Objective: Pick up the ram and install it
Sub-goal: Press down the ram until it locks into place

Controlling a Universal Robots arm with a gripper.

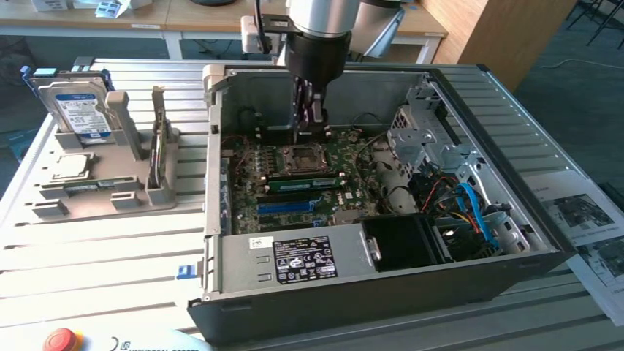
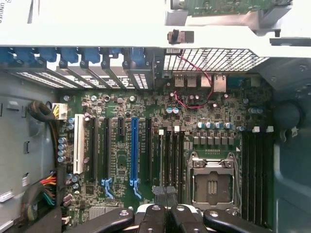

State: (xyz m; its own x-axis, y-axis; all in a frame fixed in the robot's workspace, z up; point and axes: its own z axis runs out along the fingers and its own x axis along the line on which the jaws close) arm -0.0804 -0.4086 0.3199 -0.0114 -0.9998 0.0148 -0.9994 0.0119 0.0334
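The ram (image 1: 307, 182) is a long green stick seated flat along a slot on the motherboard (image 1: 292, 197), just in front of the CPU socket (image 1: 297, 156) inside the open computer case (image 1: 390, 292). My gripper (image 1: 312, 117) hangs inside the case above the socket's rear edge, apart from the ram. In the wrist view its dark fingertips (image 2: 160, 191) are pressed together, shut with nothing between them, over the end of the memory slots (image 2: 171, 155) beside the CPU socket (image 2: 211, 182).
A grey fixture (image 1: 98, 197) at the exterior view's left carries a hard drive (image 1: 80, 110) and a small silver CPU chip (image 1: 69, 167). Inside the case are the power supply (image 1: 292, 259), a drive cage (image 1: 429, 139) and blue cables (image 1: 470, 205). Paper sheets (image 1: 585, 219) lie at the right.
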